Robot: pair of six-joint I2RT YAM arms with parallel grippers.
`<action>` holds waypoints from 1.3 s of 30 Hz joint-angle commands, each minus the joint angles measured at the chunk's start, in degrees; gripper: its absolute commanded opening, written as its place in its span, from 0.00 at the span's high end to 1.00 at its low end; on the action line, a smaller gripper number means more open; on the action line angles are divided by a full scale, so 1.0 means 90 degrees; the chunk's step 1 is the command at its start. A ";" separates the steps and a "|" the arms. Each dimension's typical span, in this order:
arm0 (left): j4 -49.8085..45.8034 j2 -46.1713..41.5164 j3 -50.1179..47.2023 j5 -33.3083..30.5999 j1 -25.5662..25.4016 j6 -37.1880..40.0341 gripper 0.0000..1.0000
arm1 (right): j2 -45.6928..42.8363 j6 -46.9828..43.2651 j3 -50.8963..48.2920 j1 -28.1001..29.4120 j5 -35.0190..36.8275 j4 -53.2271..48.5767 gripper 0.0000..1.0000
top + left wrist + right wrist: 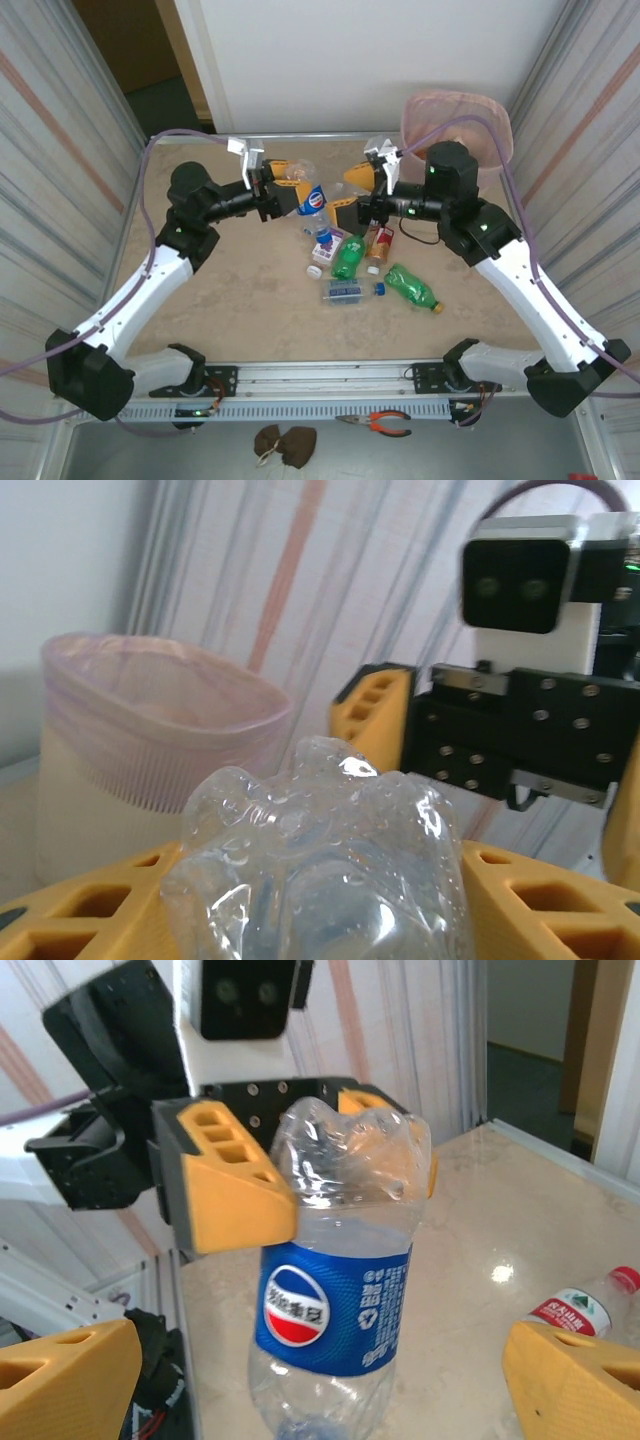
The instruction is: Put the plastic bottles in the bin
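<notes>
My left gripper (288, 190) is shut on a clear plastic bottle (310, 198) with a blue label, held above the table, base up and cap down. In the left wrist view its crumpled base (320, 860) sits between my yellow fingers (540, 900). My right gripper (348, 195) faces it, open. In the right wrist view that gripper (320, 1390) stands wide on both sides of the bottle's lower part (335, 1300) without touching it. The bin (455, 125), beige with a pink liner, stands at the back right, also behind the bottle (150, 740).
Several more bottles lie mid-table: two green ones (350, 257) (412, 285), a clear one with a blue cap (345, 291), one with a red label (380, 243). A red-capped bottle (585, 1305) lies near my right finger. Pliers (385, 423) rest beyond the near rail.
</notes>
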 commanded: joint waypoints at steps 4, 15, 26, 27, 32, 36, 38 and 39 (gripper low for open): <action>-0.0342 -0.0143 0.0549 0.0210 -0.0279 0.0695 0.38 | 0.0240 -0.0055 0.0270 0.0191 -0.0016 -0.0049 0.04; -0.0388 0.0073 0.0744 0.0074 -0.0451 0.0776 0.37 | 0.0643 0.0054 0.0387 0.0301 -0.0320 -0.0226 0.09; -0.0389 0.0097 0.0741 0.0039 -0.0473 0.0767 0.36 | 0.0701 0.0064 0.0397 0.0339 -0.0480 -0.0186 0.24; -0.0388 0.0092 0.0723 0.0034 -0.0472 0.0765 0.36 | 0.0707 0.0074 0.0390 0.0338 -0.0479 -0.0182 0.26; -0.0397 0.0100 0.0722 -0.0010 -0.0477 0.0766 0.35 | 0.0688 0.0093 0.0407 0.0347 -0.0479 -0.0191 0.32; -0.0410 0.0090 0.0716 -0.0077 -0.0477 0.0757 0.35 | 0.0686 0.0140 0.0416 0.0348 -0.0454 -0.0157 0.35; -0.0398 0.0080 0.0701 -0.0093 -0.0478 0.0745 0.35 | 0.0688 0.0147 0.0416 0.0349 -0.0454 -0.0141 0.36; -0.0398 0.0062 0.0701 -0.0103 -0.0473 0.0743 0.35 | 0.0692 0.0157 0.0417 0.0344 -0.0455 -0.0130 0.36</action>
